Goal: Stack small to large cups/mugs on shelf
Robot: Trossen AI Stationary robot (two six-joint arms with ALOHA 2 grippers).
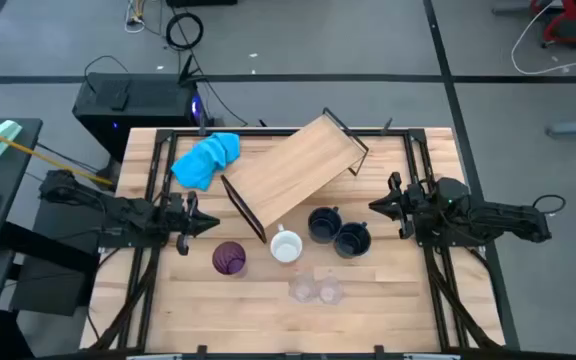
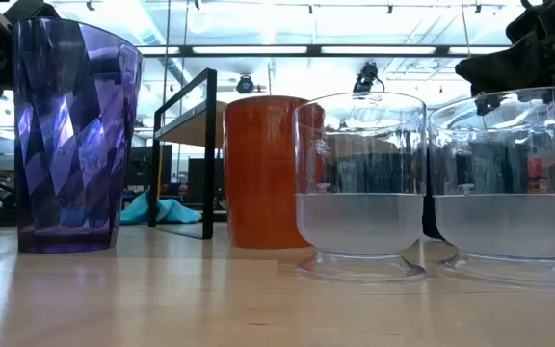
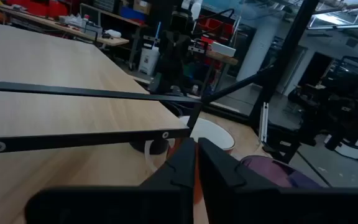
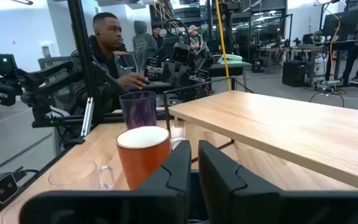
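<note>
stood bare and skewed mid-desk, the shelf point(image 1: 303, 165); clustered just before its front edge, six cups point(image 1: 286, 246), likely staged for sorting by size. waited well left of shelf, left gripper point(image 1: 200, 225), jaws shut, empty; well right, right gripper point(image 1: 385, 205), likewise. navy mugs hidden in low view.

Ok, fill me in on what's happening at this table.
Nothing is being handled yet. The left pincer waits at the table's left side and the right pincer at its right side, both empty with fingers together. The light wooden shelf on its black wire frame sits bare at an angle in the middle. In front of it stand the translucent purple tumbler, the orange mug with a white inside, two dark navy mugs and two small clear glasses. A crumpled blue cloth lies at the back left.
</note>
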